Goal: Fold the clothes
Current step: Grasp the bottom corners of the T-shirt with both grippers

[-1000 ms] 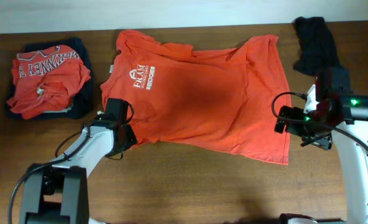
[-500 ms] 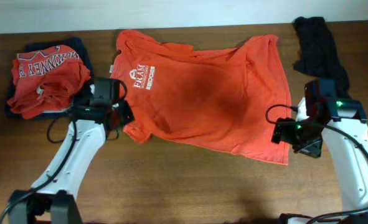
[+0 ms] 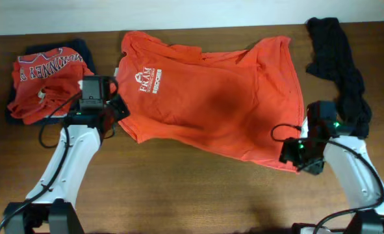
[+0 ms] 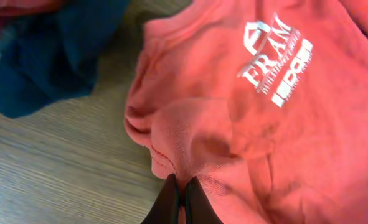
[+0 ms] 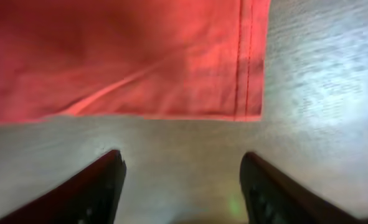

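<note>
Table (image 3: 192,201): brown wood, the grain running along its length, with a smooth matte surface.

T-shirt (image 3: 211,104): orange-red soft cotton, spread flat across the middle of the table with its collar to the left side. It lies slightly askew and shows shallow wrinkles and a darker patch at mid-body. A white chest logo (image 4: 277,53) is printed near the collar (block lettering under a small peaked mark). The stitched hem (image 5: 249,62) forms a square corner at the lower right.

Black garment (image 3: 338,62): a crumpled, elongated heap at the far right edge, lying apart from the T-shirt.

Lettered shirt (image 3: 49,81): orange-red with white printed letters, loosely bunched at the far left, resting on a navy garment (image 3: 82,49) whose edges show around it.

Left gripper (image 4: 180,196): slim dark fingers pressed together, clamped on a puckered fold of the T-shirt's near-left edge; the fabric gathers into ridges at the pinch.

Right gripper (image 5: 180,160): blunt dark fingers standing apart over bare wood, just beside the hem corner and holding nothing.
</note>
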